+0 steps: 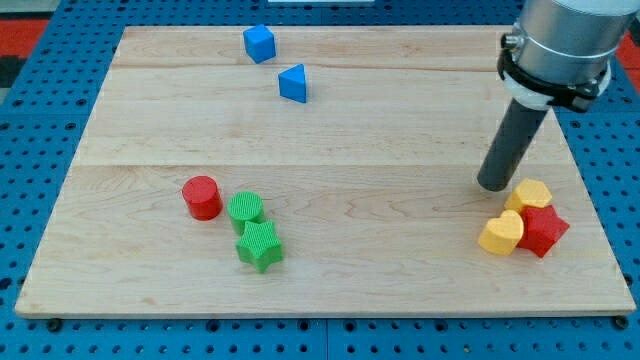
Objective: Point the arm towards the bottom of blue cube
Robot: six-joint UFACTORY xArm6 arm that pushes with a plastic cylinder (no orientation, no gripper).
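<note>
The blue cube (259,43) sits near the view's top edge of the wooden board, left of centre. A blue triangular block (293,83) lies just below and to the right of it. My tip (494,184) rests on the board at the view's right, far from the blue cube, to its lower right. The tip is just to the upper left of a yellow hexagonal block (530,194).
A yellow heart (502,234) and a red star (542,230) cluster below the tip at the right. A red cylinder (202,197), a green cylinder (245,210) and a green star (259,246) sit at the lower left. The wooden board (330,140) lies on a blue pegboard.
</note>
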